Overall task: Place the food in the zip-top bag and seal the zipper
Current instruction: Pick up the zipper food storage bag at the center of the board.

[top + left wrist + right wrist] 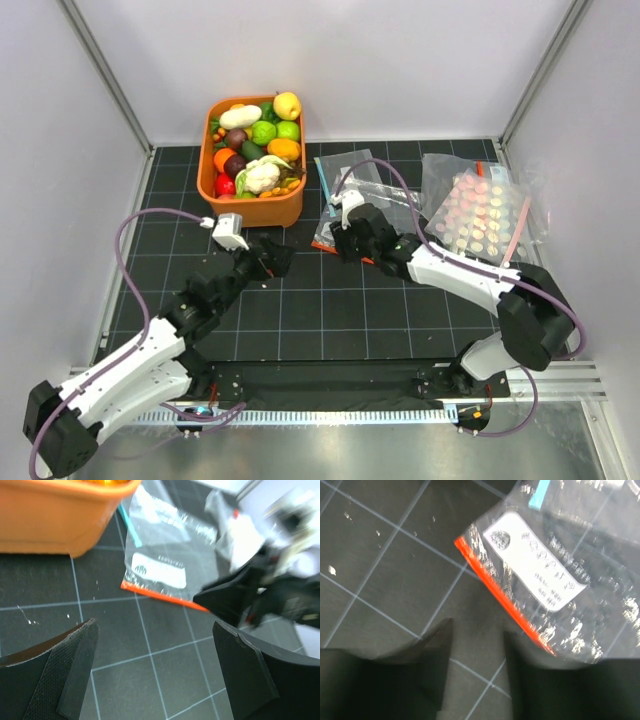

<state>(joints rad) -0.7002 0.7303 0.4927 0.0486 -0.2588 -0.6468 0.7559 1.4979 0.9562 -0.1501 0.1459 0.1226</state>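
Note:
The food (255, 150), toy fruits and vegetables, is piled in an orange basket (205, 185) at the back left. The zip-top bag (540, 580) lies flat on the mat, crinkly and clear with a white label. Its orange-red zipper (500, 600) faces my grippers. My right gripper (477, 630) hovers at the zipper's near end, jaws narrowed but apart, only bare mat between them. Its right finger sits at the bag's corner. My left gripper (155, 675) hangs wide open over the mat, just left of the bag (160, 555), holding nothing. From above, the two grippers (278, 258) (340, 240) are close together.
A larger clear bag of pink and orange discs (480, 215) lies at the right. Another flat clear bag with a blue edge (350, 170) lies behind the zip-top bag. The basket stands just behind my left gripper. White walls enclose the mat on three sides.

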